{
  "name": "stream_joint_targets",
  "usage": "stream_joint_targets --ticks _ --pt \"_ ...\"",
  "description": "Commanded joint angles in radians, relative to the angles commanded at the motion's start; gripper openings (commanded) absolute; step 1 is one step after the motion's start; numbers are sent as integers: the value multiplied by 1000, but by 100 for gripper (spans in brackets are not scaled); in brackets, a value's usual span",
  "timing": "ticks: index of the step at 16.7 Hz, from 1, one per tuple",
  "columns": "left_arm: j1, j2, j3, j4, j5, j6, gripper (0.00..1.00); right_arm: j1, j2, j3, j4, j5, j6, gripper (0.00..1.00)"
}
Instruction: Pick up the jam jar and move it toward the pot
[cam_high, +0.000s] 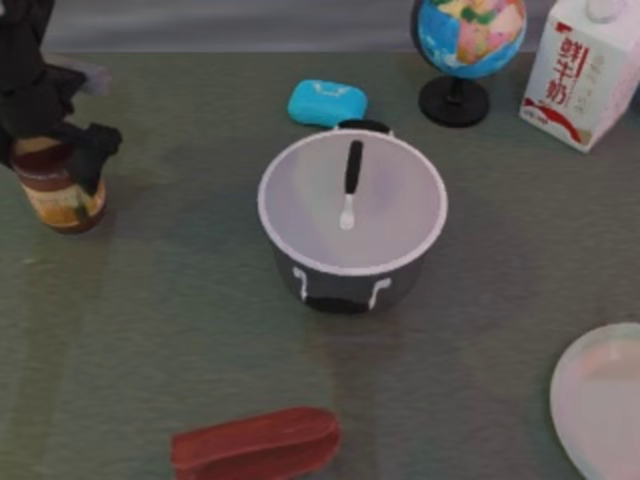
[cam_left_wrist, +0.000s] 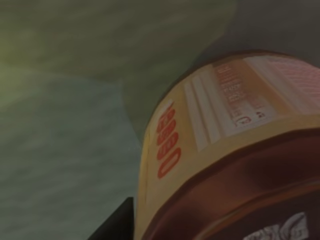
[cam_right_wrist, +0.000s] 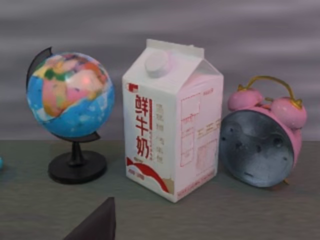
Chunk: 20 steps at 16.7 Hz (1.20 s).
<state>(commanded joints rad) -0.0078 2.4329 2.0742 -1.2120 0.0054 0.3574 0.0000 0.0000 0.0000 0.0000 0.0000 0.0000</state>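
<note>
Top view: left gripper (cam_high: 60, 150) sits over the jam jar (cam_high: 62, 200) at desk's left edge, well apart from the pot (cam_high: 352, 215); jaws look closed round the lid end. Glass, rigid, slick, breakable, so hold near the lid. Right arm not visible

I saw the jam jar (cam_high: 62, 195) upright near the table's left edge, and the lidded grey pot (cam_high: 350, 225) stood mid-table, well apart.

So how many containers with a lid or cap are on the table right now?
3: the jam jar at the left edge under the left gripper, the pot in the centre, the milk carton at the far right.
</note>
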Motion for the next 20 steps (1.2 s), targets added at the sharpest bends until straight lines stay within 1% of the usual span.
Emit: stream_joint_targets --ticks 4,6,8,12,15,20 --pt "-2 -5 -3 -1 0 1 0 0 0 0 0 0 0 100" --pt "1 -41 -37 -9 -1 -1 0 0 0 0 0 0 0 100" --pt "6 -119 -100 -25 -2 -1 0 0 0 0 0 0 0 100" --pt "15 -355 -261 -72 -4 1 0 0 0 0 0 0 0 100" --pt "22 -462 -353 -102 -4 2 0 0 0 0 0 0 0 100" --pt "18 -477 -367 -106 -5 4 0 0 0 0 0 0 0 100"
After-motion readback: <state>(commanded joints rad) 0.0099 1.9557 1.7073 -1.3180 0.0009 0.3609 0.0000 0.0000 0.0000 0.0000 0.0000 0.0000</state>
